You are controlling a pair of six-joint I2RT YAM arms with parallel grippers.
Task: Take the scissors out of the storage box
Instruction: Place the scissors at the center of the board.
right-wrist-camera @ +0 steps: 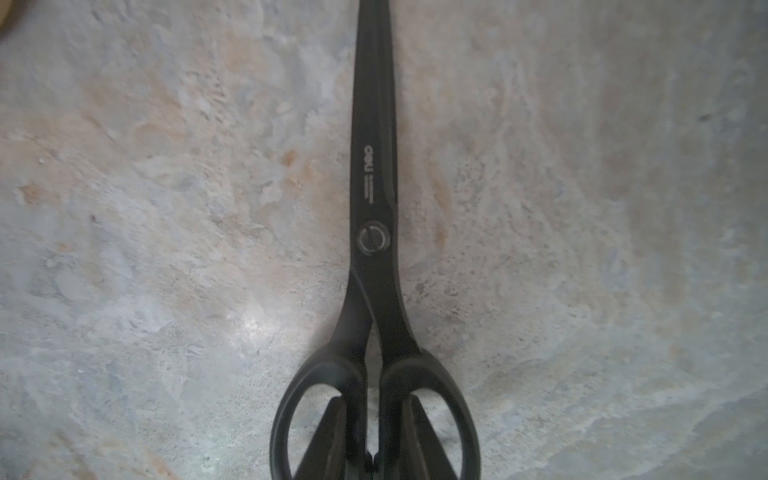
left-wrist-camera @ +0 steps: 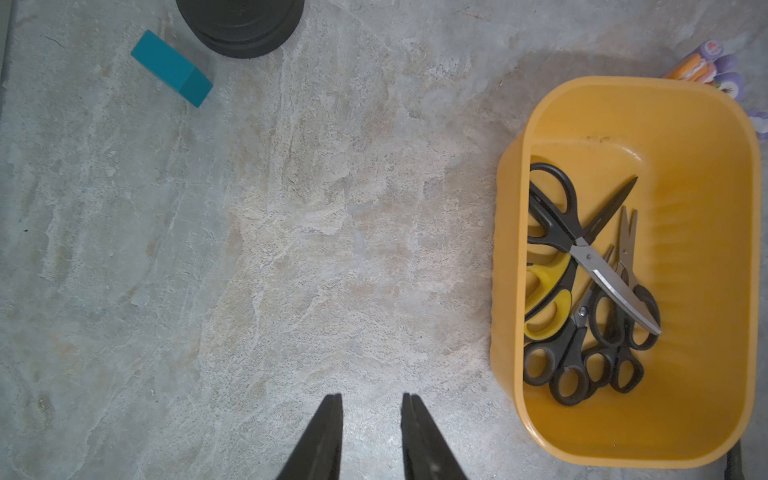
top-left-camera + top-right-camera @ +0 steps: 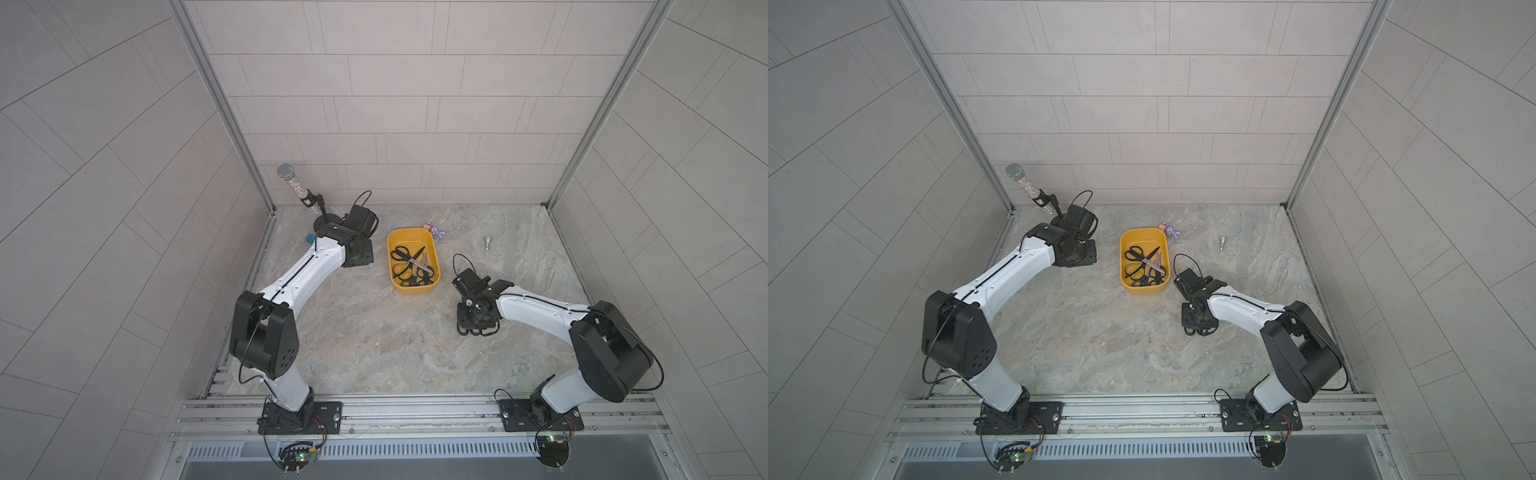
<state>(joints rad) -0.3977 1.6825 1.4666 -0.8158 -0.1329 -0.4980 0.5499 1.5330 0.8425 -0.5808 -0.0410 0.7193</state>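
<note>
The mustard-yellow storage box (image 3: pixel 409 239) (image 3: pixel 1142 237) (image 2: pixel 698 199) stands mid-table with several scissors (image 3: pixel 413 266) (image 3: pixel 1146 266) (image 2: pixel 582 257) piled in its near half, one pair with yellow handles (image 2: pixel 544 299). My right gripper (image 1: pixel 374 398) is shut on an all-black pair of scissors (image 1: pixel 374 187) outside the box, to its right. The fingers (image 1: pixel 332 432) pass through the handle loops (image 3: pixel 478 331) (image 3: pixel 1200 331) and squeeze the inner bars. The blades point away, low over the table; contact with the table cannot be told. Left of the box, my left gripper (image 2: pixel 372 397) is open over bare table, holding nothing.
A glittery microphone (image 3: pixel 295 187) on a round black stand base (image 2: pixel 241 25) is at the back left, with a teal block (image 2: pixel 172 68) beside it. A small colourful toy (image 3: pixel 434 230) lies just behind the box, and a small metal piece (image 3: pixel 486 242) further right.
</note>
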